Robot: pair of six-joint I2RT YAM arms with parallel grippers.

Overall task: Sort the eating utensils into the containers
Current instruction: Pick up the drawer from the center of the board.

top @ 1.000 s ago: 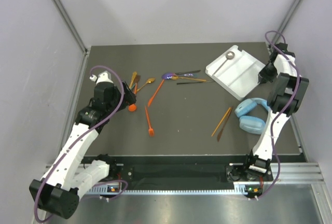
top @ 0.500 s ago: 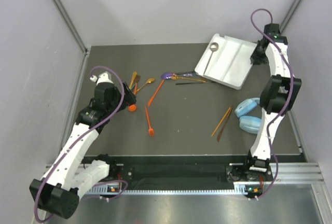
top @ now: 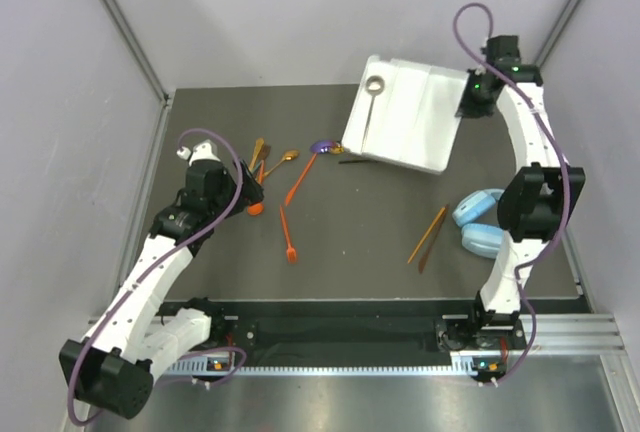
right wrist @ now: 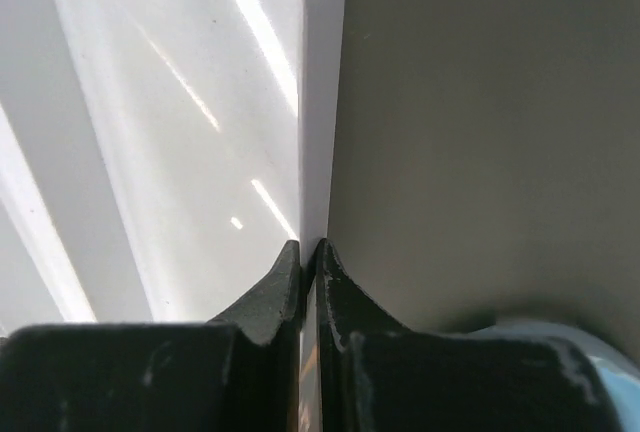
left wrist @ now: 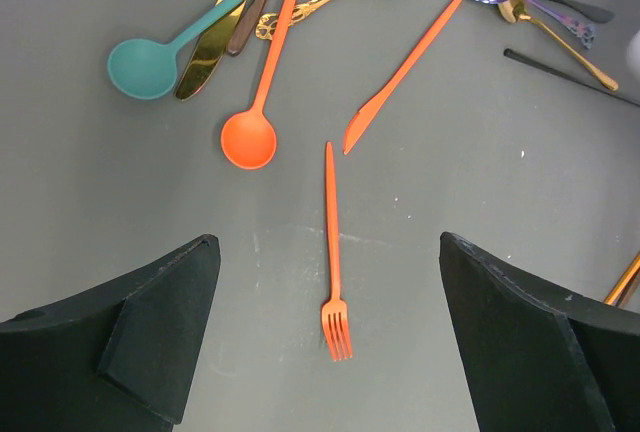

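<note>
Left gripper (top: 250, 192) gapes wide above scattered orange fork (left wrist: 333, 252) and spoons (left wrist: 248, 139), left of centre; bare table (top: 360, 242) beside them. White tray (top: 410, 122), far centre-right, carries one silver spoon (top: 372, 97); right gripper (right wrist: 310, 252) pinches its right rim

Where things lie on my table (top: 350, 262)

The tray (top: 410, 122) hangs askew above the table at the far centre-right, one utensil (top: 368, 110) lying in its left compartment, and my right gripper (top: 466, 102) is clamped on its right rim. Nearer me, by the right edge, lie the headphones (top: 480, 224), with a pair of sticks (top: 428, 237) just left of them. A few spoons (top: 325, 147) run beneath the tray's near-left corner. From there the knife (left wrist: 400, 77) slants toward the near edge, and the fork (left wrist: 333, 252) lies nearer still. Left of the knife is a cluster of utensils (top: 262, 157), with my left gripper (left wrist: 325, 242) beside its near end.
</note>
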